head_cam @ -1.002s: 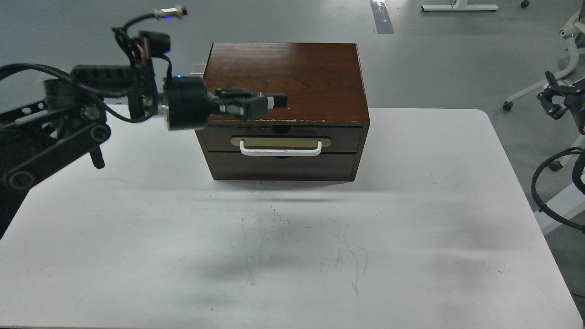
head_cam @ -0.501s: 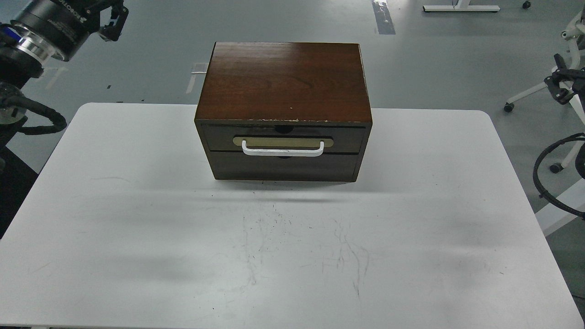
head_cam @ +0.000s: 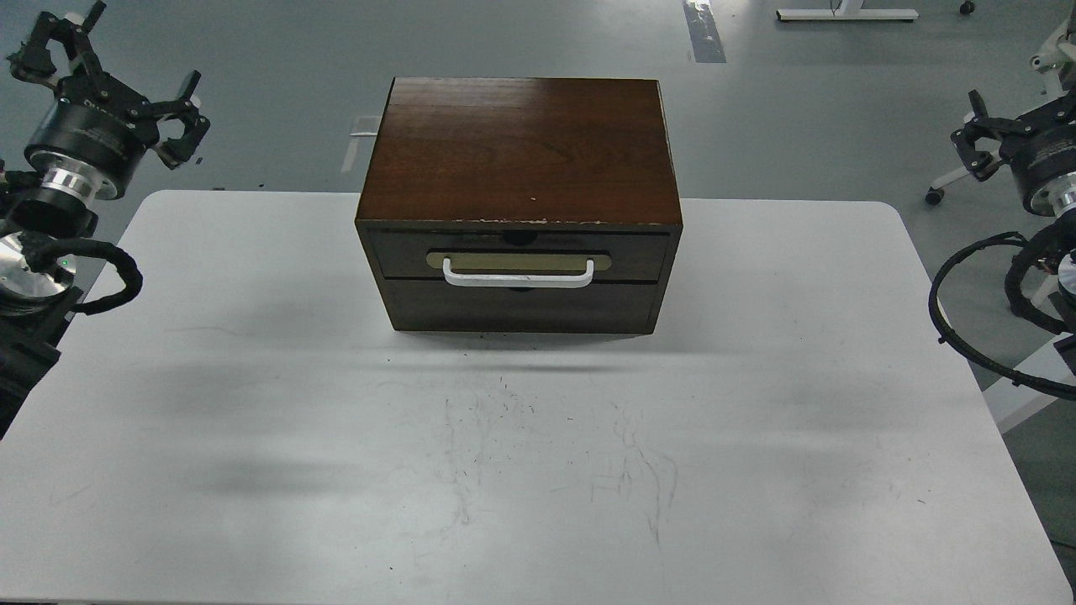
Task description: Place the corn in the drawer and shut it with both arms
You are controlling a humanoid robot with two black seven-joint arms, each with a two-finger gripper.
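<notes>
The dark brown drawer (head_cam: pixel 639 256), with a white bar handle (head_cam: pixel 519 277) on a brass-coloured plate, sits pushed in flush with the front of its wooden cabinet (head_cam: pixel 521 147). The corn is not in view. My left gripper (head_cam: pixel 113 71) is held high at the far left, well away from the cabinet, with its claws spread open and empty. My right gripper (head_cam: pixel 1030 118) is at the far right edge, beyond the table, partly cut off. Its claws look spread and hold nothing.
The cabinet stands at the back middle of a white table (head_cam: pixel 538 462). A plain handleless panel (head_cam: pixel 521 307) lies under the drawer. Black cables (head_cam: pixel 967 336) loop off the right side. Chair legs with castors (head_cam: pixel 950 181) stand on the grey floor beyond.
My left arm has pulled back from in front of the cabinet's top edge to the far upper left, and its gripper now shows open. My right gripper has come further into view at the right.
</notes>
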